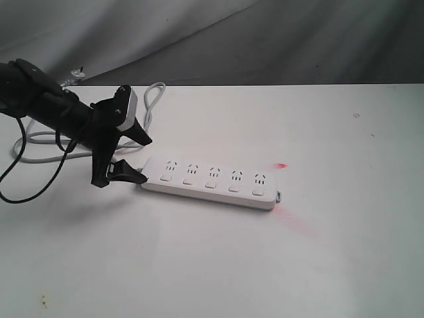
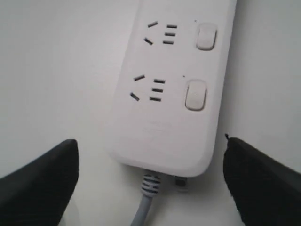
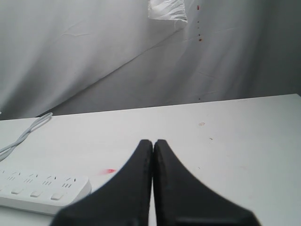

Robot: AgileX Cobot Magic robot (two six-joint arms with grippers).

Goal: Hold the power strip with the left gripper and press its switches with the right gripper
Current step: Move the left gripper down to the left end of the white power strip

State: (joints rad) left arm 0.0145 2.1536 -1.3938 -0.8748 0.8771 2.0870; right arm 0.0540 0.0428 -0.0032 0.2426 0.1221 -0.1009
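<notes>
The long flat white plastic power strip with five sockets [image 1: 211, 182] lies flat on the white table top [image 1: 298, 265], at about the middle of the exterior frame. Its long axis runs from centre-left towards the right, dipping slightly lower at the right end. The sockets sit along the far edge, and the five small white rounded-square switches [image 1: 211, 185] run in a row along the near edge, one below each socket. The cord end points to the left of the frame. From there the long grey cord [image 1: 149, 106] loops away towards the upper left.

The black two-fingered left gripper [image 1: 146, 160] reaches in from the left edge of the frame on a black arm trailing a loose black cable loop [image 1: 20, 172]. Its claw is spread wide, one finger on each side of the strip's cord end. The left wrist view shows bare table between each black finger [image 2: 42, 183] and the strip [image 2: 169, 117], so it grips nothing.

The black right gripper [image 3: 153, 142] has its two fingers pressed flat together with nothing between them. It is well apart from the strip [image 3: 42, 188].

A small red spot of light [image 1: 281, 165] falls on the table just beyond the strip's right end, and a fainter red smear [image 1: 295, 225] lies nearer the camera. Creased grey cloth [image 1: 265, 40] hangs behind the table
</notes>
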